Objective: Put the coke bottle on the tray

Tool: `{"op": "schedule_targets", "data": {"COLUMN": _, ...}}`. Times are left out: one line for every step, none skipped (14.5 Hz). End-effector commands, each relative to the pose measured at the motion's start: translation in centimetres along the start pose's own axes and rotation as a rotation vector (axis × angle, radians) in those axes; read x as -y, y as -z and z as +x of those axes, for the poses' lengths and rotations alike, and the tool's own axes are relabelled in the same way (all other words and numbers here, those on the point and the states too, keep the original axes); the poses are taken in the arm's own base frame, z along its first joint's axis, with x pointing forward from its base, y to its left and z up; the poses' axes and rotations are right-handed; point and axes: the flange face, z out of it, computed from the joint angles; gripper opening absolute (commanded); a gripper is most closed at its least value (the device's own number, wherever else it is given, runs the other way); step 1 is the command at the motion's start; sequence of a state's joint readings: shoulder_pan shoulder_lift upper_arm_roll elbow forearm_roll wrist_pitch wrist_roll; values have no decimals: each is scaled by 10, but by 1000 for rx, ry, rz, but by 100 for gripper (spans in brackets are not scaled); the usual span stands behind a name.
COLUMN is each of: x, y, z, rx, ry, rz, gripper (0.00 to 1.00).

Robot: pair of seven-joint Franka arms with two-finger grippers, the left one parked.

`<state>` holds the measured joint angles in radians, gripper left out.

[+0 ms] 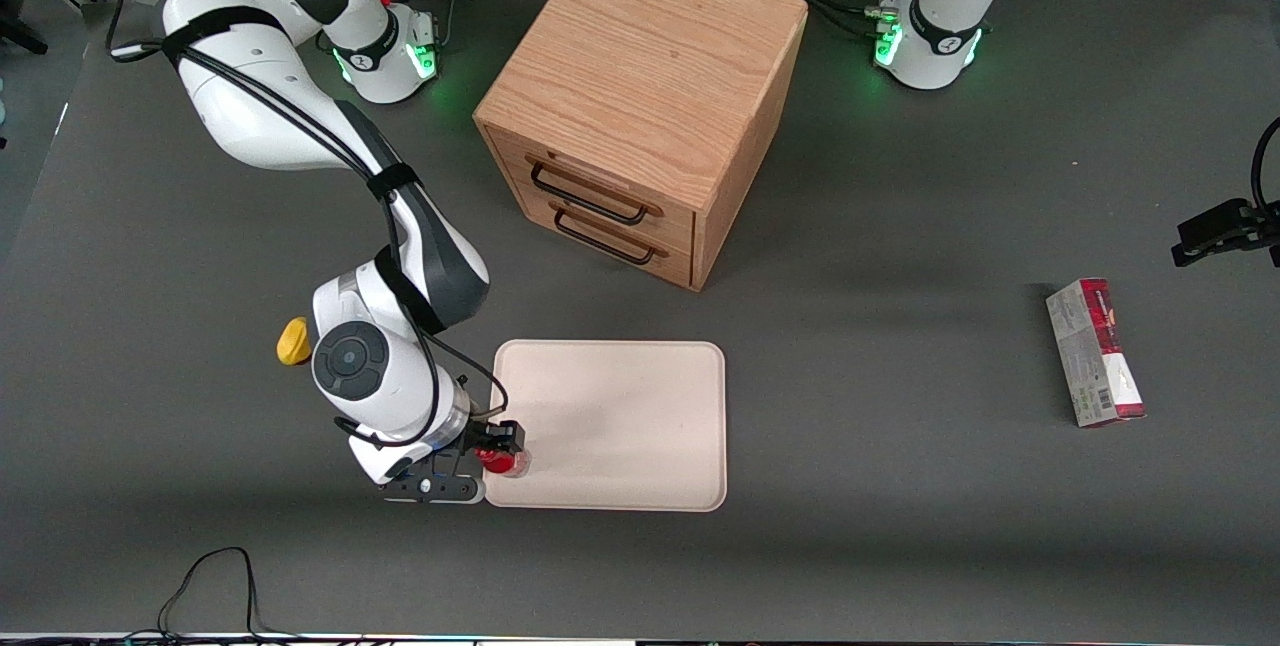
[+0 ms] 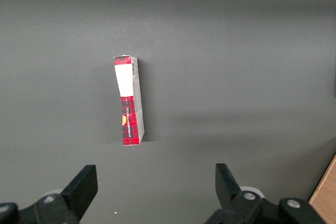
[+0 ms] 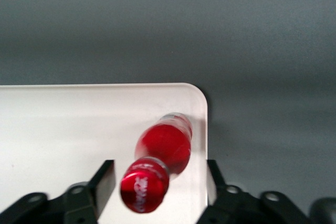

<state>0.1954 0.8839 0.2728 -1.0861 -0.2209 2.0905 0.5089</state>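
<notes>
The coke bottle (image 1: 503, 461) has a red cap and red label and stands on the cream tray (image 1: 620, 426). It is close to the tray corner nearest the front camera, at the working arm's end. My right gripper (image 1: 490, 461) hovers over it, open. In the right wrist view the bottle (image 3: 164, 148) sits between the two black fingers (image 3: 105, 179) with a gap on each side, and its cap leans toward one finger. The tray's rounded rim (image 3: 199, 94) shows just beside the bottle.
A wooden two-drawer cabinet (image 1: 640, 106) stands farther from the front camera than the tray. A red-and-grey carton (image 1: 1095, 351) (image 2: 130, 100) lies toward the parked arm's end. A small yellow object (image 1: 292, 341) sits beside the working arm's wrist. A black cable (image 1: 215, 576) loops near the table's front edge.
</notes>
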Motion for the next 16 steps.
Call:
{"op": "schedule_targets", "data": {"x": 3, "y": 27, "z": 2, "rx": -44, "ry": -14, "rz": -7, "gripper": 100}}
{"op": "schedule_targets", "data": {"x": 1, "y": 40, "z": 3, "rx": -55, "ry": -13, "rz": -10, "gripper": 100}}
{"op": "schedule_targets", "data": {"x": -1, "y": 58, "z": 4, "rx": -64, "ry": -14, "rz": -15, "gripper": 100}}
{"op": "schedule_targets", "data": {"x": -11, "y": 68, "z": 4, "rx": -47, "ry": -19, "rz": -42, "gripper": 100}}
{"op": "schedule_targets", "data": {"x": -18, "y": 83, "z": 1, "rx": -30, "ry": -26, "rz": -61, "gripper": 100}}
{"op": "schedule_targets", "data": {"x": -26, "y": 94, "z": -6, "rx": -13, "ry": -9, "rz": -80, "gripper": 100}}
{"op": "schedule_targets", "data": {"x": -41, "y": 111, "z": -9, "rx": 3, "ry": -4, "rz": -68, "gripper": 100}}
{"op": "schedule_targets", "data": {"x": -64, "y": 131, "z": -10, "rx": 26, "ry": 6, "rz": -38, "gripper": 100}}
{"op": "schedule_targets", "data": {"x": -84, "y": 149, "z": -13, "rx": 54, "ry": 57, "rz": -20, "gripper": 100}}
{"op": "schedule_targets", "data": {"x": -106, "y": 168, "z": -18, "rx": 77, "ry": 90, "rz": -21, "gripper": 100}}
{"op": "schedule_targets", "data": {"x": -126, "y": 189, "z": -26, "rx": 98, "ry": 119, "rz": -30, "gripper": 100}}
{"op": "schedule_targets", "data": {"x": -146, "y": 204, "z": -34, "rx": 118, "ry": 151, "rz": -32, "gripper": 100}}
{"op": "schedule_targets", "data": {"x": -166, "y": 222, "z": -42, "rx": 125, "ry": 167, "rz": -13, "gripper": 100}}
{"op": "schedule_targets", "data": {"x": -187, "y": 238, "z": -51, "rx": 134, "ry": 168, "rz": -11, "gripper": 100}}
{"op": "schedule_targets", "data": {"x": -199, "y": 254, "z": -63, "rx": 128, "ry": 169, "rz": -9, "gripper": 100}}
{"op": "schedule_targets", "data": {"x": -213, "y": 271, "z": -77, "rx": 117, "ry": 151, "rz": -2, "gripper": 100}}
